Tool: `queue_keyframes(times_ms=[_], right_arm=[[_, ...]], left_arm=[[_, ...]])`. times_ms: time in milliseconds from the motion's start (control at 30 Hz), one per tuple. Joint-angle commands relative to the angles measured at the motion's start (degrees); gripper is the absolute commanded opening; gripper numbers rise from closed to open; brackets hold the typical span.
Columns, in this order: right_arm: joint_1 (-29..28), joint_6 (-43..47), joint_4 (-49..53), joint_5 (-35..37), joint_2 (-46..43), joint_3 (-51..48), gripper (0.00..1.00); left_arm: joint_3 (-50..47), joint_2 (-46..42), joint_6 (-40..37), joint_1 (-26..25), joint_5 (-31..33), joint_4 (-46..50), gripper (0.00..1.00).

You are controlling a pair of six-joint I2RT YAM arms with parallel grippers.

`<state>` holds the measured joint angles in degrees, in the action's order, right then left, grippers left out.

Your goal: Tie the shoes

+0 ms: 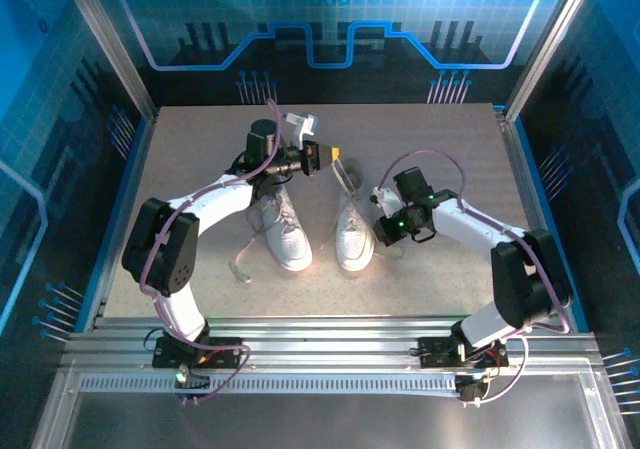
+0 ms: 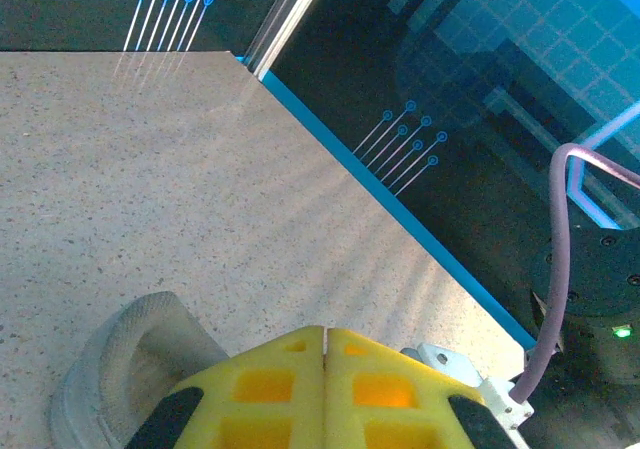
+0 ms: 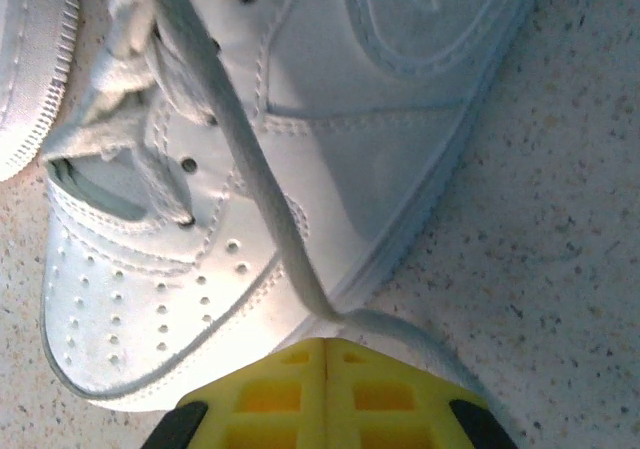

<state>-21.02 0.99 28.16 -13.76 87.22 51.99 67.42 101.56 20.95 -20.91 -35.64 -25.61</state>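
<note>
White leather marks the pair at the middle of the speckled grey table (image 1: pixel 460 139): the left shoe (image 1: pixel 285 231) and the right shoe (image 1: pixel 355 237) lie side by side, close but apart, toes toward the arm bases and heels toward the far wall. A loose lace end (image 1: pixel 240 261) trails off the left shoe onto bare tabletop.

The left gripper (image 1: pixel 330 155) hangs over the heel end of the pair. In the left wrist view its yellow fingers (image 2: pixel 270 389) meet along one seam, and I cannot tell whether anything is pinched there. Below them sits a grey padded heel collar (image 2: pixel 130 359).

The right gripper (image 1: pixel 383 231) is low, just beside the right shoe's outer edge. Its fingers (image 3: pixel 270 389) are pressed together. A lace (image 3: pixel 250 179) runs down from the eyelets to their tips and bends off to the right, and a true pinch is hard to confirm.

Bare room lies across the far strip, the right-hand side up to the blue edge trim (image 2: pixel 400 209), and the near strip before the aluminium rail (image 1: pixel 320 329)
</note>
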Motion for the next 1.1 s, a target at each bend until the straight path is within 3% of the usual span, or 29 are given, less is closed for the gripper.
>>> queue_keyframes(times_ms=[0,600,833,1067], right_arm=[[1.8,-0.7,5.9,0.9,0.8,1.7,0.00],[1.7,-0.5,12.4,0.0,3.5,5.1,0.00],[2.6,-8.4,2.5,-3.0,-1.7,8.2,0.24],[3.8,-18.7,-8.6,-10.6,2.4,11.0,0.30]], left_arm=[[1.2,0.0,0.1,1.3,0.1,-2.3,0.00],[1.0,0.9,0.2,1.9,0.0,-2.7,0.00],[-0.1,1.0,1.4,1.8,-0.3,-4.3,0.00],[-0.8,0.7,1.7,1.8,-0.4,-4.7,0.00]])
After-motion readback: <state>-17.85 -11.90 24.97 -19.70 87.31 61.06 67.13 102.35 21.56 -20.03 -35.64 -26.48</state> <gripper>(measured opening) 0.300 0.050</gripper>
